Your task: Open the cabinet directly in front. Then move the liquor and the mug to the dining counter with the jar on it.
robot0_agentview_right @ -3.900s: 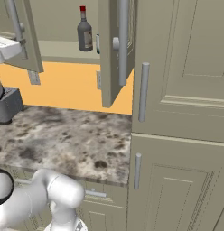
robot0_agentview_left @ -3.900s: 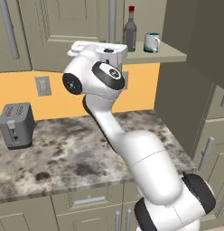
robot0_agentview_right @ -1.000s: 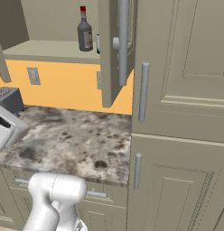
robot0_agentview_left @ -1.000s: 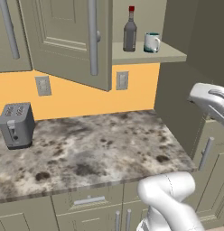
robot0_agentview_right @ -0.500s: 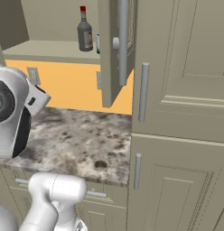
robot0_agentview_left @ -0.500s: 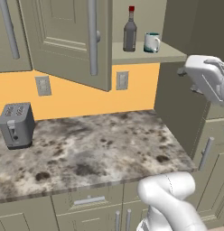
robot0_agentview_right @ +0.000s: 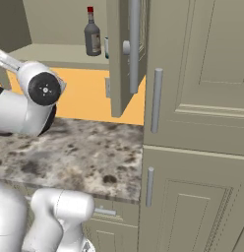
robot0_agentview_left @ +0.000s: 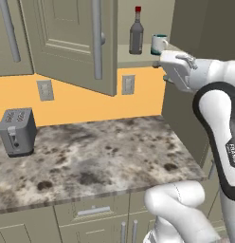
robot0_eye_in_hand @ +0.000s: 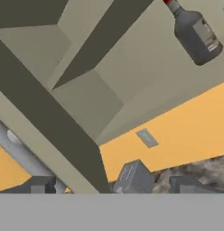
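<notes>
Two finger tips (robot0_eye_in_hand: 41, 185) of the hand (robot0_eye_in_hand: 114, 187) stand wide apart, holding nothing. The hand is raised near the shelf edge, likely lining up a reach. Cabinet (robot0_agentview_left: 67, 45) doors hang open. On its shelf the liquor (robot0_agentview_left: 136, 34) stands upright, the mug (robot0_agentview_left: 158, 43) just beside it. Below, a toaster (robot0_agentview_left: 17, 131) sits on the counter (robot0_agentview_left: 100, 152).

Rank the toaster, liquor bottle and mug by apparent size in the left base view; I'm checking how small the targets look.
1. Toaster, largest, though nearer the camera.
2. Liquor bottle.
3. Mug, smallest, partly hidden by the arm.
</notes>
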Tool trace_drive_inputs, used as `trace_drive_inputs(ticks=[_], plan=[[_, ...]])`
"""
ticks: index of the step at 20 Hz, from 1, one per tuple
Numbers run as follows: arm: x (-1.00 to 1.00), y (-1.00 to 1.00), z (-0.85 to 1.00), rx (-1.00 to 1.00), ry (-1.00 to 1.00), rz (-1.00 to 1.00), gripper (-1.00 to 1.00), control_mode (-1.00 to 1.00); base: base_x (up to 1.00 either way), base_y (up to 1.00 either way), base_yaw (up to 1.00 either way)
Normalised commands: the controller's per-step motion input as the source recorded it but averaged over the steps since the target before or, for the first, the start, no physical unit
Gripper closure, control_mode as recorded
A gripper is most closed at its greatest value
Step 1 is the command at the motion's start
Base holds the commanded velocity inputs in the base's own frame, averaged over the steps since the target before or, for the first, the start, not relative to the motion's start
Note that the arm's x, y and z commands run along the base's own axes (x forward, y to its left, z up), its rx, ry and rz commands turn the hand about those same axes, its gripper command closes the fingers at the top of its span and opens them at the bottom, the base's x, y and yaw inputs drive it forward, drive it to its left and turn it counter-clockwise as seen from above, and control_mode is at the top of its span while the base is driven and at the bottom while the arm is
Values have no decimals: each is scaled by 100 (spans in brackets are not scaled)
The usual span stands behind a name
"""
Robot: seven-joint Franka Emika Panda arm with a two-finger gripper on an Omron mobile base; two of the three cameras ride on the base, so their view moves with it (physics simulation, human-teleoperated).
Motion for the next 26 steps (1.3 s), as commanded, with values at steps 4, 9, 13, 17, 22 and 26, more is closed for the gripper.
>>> trace_drive_inputs(ticks=[4, 9, 13, 17, 22, 26], plan=[[97, 90, 0, 2, 0, 32, -100, -100, 0, 0, 0], [61, 94, 0, 6, 4, 50, -100, -100, 0, 0, 0], [55, 75, 0, 8, 5, 59, -100, -100, 0, 0, 0], [31, 93, 0, 3, 1, 58, -100, -100, 0, 0, 0], [24, 100, 0, 0, 0, 45, -100, -100, 0, 0, 0], [2, 100, 0, -10, -14, 21, -100, -100, 0, 0, 0]])
